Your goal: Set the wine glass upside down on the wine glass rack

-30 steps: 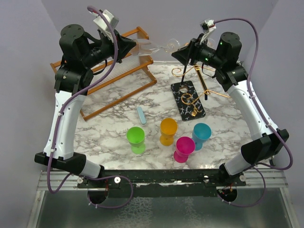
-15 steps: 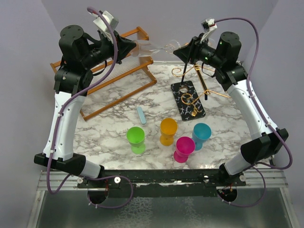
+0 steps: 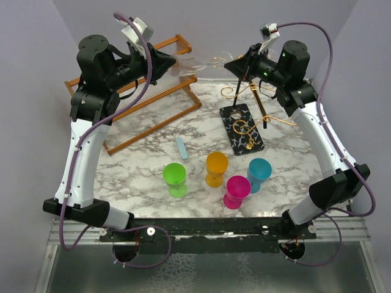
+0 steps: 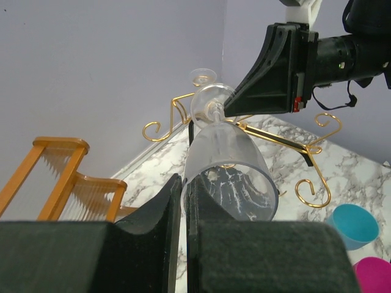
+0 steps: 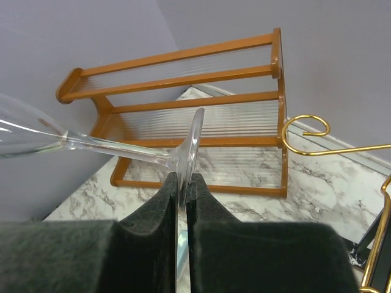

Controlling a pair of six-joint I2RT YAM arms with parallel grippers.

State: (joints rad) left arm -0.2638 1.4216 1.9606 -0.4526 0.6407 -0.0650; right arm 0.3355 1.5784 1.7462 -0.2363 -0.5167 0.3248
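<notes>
A clear wine glass (image 3: 197, 61) hangs level in the air at the back, between both grippers. My left gripper (image 3: 175, 61) is shut on the rim of its bowl (image 4: 227, 162), with one finger inside the bowl and one outside (image 4: 183, 184). My right gripper (image 3: 228, 63) is shut on the edge of the glass's round foot (image 5: 190, 143), pinching it at the fingertips (image 5: 182, 180). The stem (image 5: 110, 146) runs off to the left. The wine glass rack stands below and to the right, with gold wire arms (image 3: 247, 91) and a black white-veined base (image 3: 242, 127). Its arms show in the left wrist view (image 4: 278, 139).
A brown wooden slatted rack (image 3: 143, 104) stands at the back left. Green (image 3: 175, 176), orange (image 3: 216, 166), pink (image 3: 237, 189) and blue (image 3: 259, 172) cups stand near the front. A small pale blue object (image 3: 181, 148) lies mid-table.
Both grippers and the glass between them have stayed at about the same height. The right gripper has closed on the glass's foot.
</notes>
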